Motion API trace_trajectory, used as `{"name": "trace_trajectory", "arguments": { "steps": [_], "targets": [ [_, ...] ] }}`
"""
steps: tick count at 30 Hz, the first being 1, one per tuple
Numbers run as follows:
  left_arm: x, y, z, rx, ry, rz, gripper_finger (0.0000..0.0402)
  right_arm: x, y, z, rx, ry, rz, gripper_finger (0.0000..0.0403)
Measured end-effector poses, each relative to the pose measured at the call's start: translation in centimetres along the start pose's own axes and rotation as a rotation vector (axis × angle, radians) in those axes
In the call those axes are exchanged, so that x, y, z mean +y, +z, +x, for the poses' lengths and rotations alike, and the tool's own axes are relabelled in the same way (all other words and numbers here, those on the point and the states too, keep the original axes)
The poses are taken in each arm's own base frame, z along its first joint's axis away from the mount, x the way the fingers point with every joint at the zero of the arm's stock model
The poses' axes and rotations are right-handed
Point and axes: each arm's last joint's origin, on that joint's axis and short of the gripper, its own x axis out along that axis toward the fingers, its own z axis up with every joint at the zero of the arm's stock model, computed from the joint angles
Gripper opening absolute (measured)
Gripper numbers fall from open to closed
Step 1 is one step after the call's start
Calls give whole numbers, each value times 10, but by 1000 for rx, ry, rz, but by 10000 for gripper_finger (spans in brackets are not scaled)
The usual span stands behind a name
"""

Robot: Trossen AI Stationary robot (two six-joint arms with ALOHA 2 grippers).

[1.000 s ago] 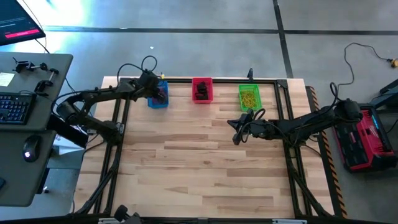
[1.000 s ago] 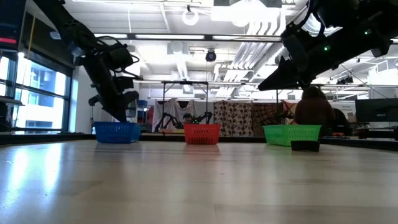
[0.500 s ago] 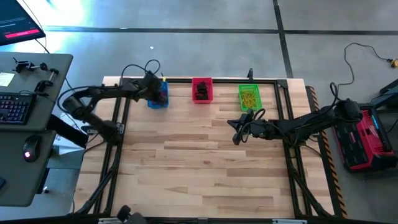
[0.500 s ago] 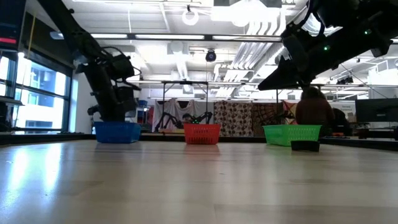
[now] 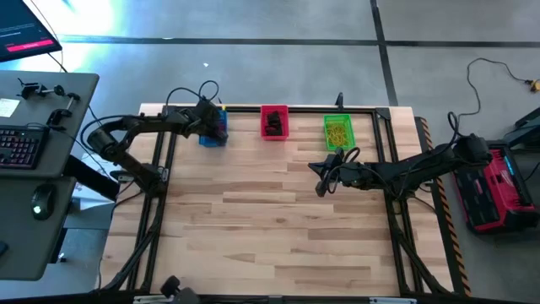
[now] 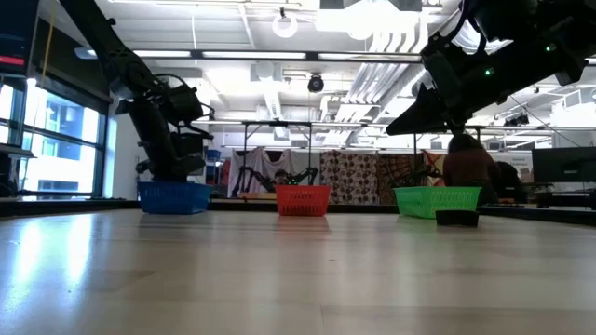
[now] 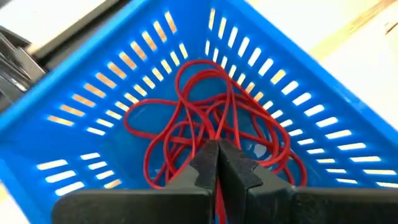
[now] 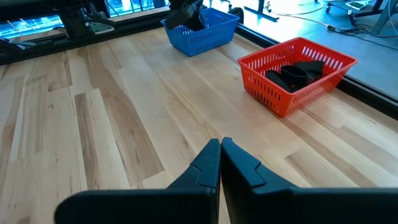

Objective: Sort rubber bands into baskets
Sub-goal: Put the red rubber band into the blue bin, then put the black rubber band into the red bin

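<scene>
The left gripper hung inside the blue basket, its fingers pressed together just above a tangle of red rubber bands on the basket floor. A thin red strand seemed to run between the fingertips, but whether a band was truly pinched there could not be told. In the high view that gripper sat over the blue basket at the table's far edge, with the red basket holding black bands and the green basket holding yellowish ones beside it. The right gripper waited closed and empty above bare wood, near the green basket.

The step in hand looked like a drop-off into the blue basket. To do it well, the fingers would need to part fully while low within the walls, then lift straight up, slowly enough that no loop snagged on a fingertip and trailed out over the rim. No loose bands showed on the table, so sorting seemed nearly finished
</scene>
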Motion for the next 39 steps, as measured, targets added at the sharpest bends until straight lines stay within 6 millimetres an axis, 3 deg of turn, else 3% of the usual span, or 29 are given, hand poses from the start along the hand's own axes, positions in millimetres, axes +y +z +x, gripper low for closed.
{"name": "trace_trajectory", "arguments": {
  "steps": [8,21,30,39],
  "targets": [
    [3,7,-19,-80,25,14,14,0,0,0,-1,1,1,0],
    [-8,7,-41,-111,12,54,118,0,0,0,3,5,2,0],
    [-35,-3,-63,-394,-48,103,94,3,-3,0,49,106,-8,0],
    [-70,-24,-96,-608,-200,209,83,2,-20,-4,208,88,-95,7]
  ]
}}
